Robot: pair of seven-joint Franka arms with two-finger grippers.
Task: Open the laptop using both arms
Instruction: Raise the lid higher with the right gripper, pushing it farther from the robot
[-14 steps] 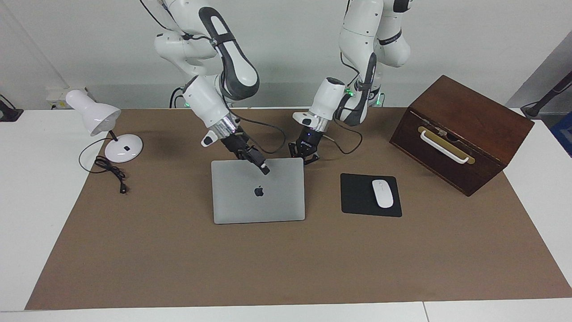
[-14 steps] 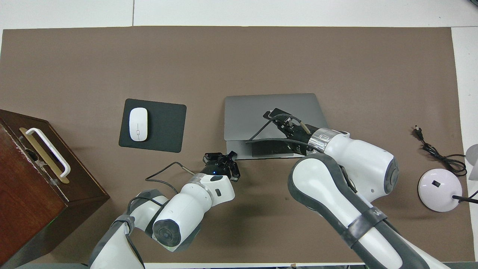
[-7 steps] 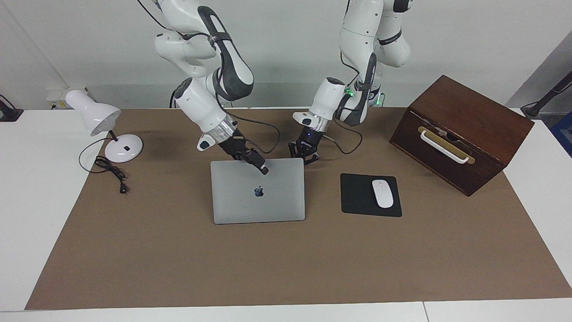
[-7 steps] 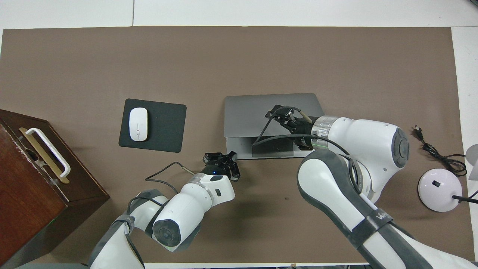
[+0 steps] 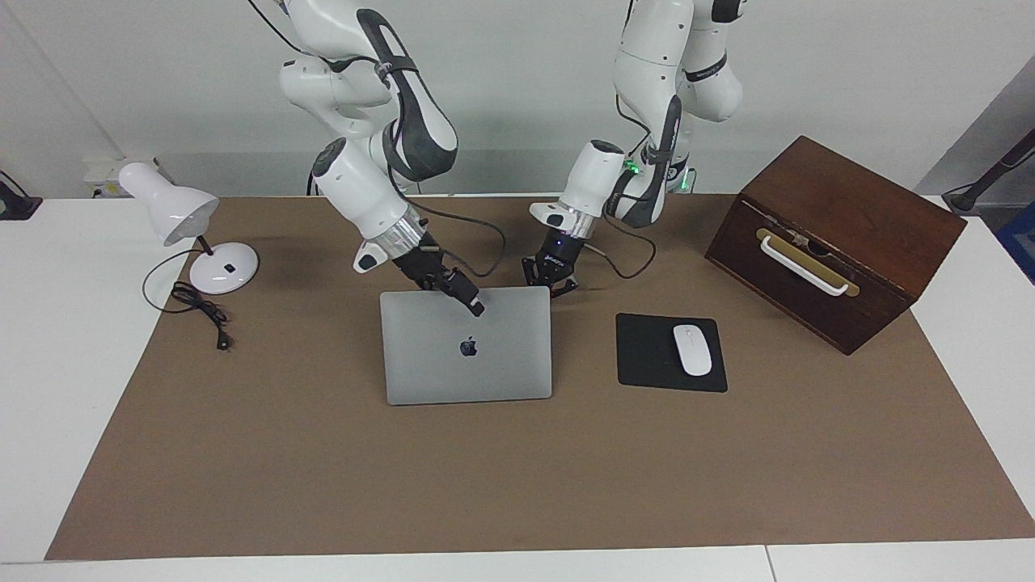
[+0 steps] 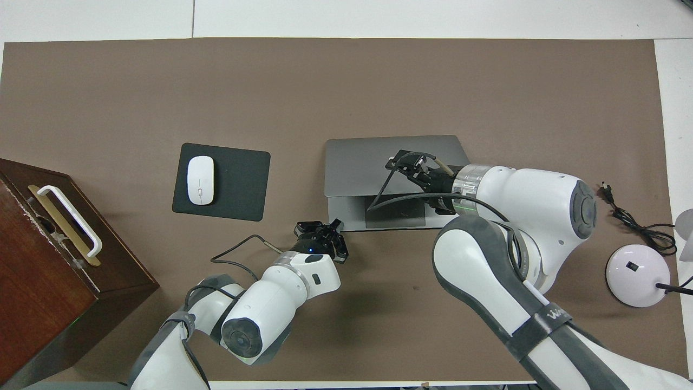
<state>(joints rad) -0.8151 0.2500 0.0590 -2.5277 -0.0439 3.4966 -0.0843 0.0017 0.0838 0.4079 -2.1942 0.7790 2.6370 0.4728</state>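
Laptop lid partly raised, wooden box lid closed

Mouse on mouse pad, beside the laptop.

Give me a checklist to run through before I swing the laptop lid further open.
1. Lid of the laptop partly raised, base showing in the overhead view: ok.
2. Right pincer at the lid's raised edge: ok. Whether it grips the lid: cannot tell.
3. Left pincer shut, at the laptop's corner nearest the robots, toward the left arm's end: ok. Whether it presses on the base: cannot tell.
4. Mouse pad with mouse lies beside the laptop, apart from it: ok.
5. Right arm's cable loops over the open base and might catch: not ok.
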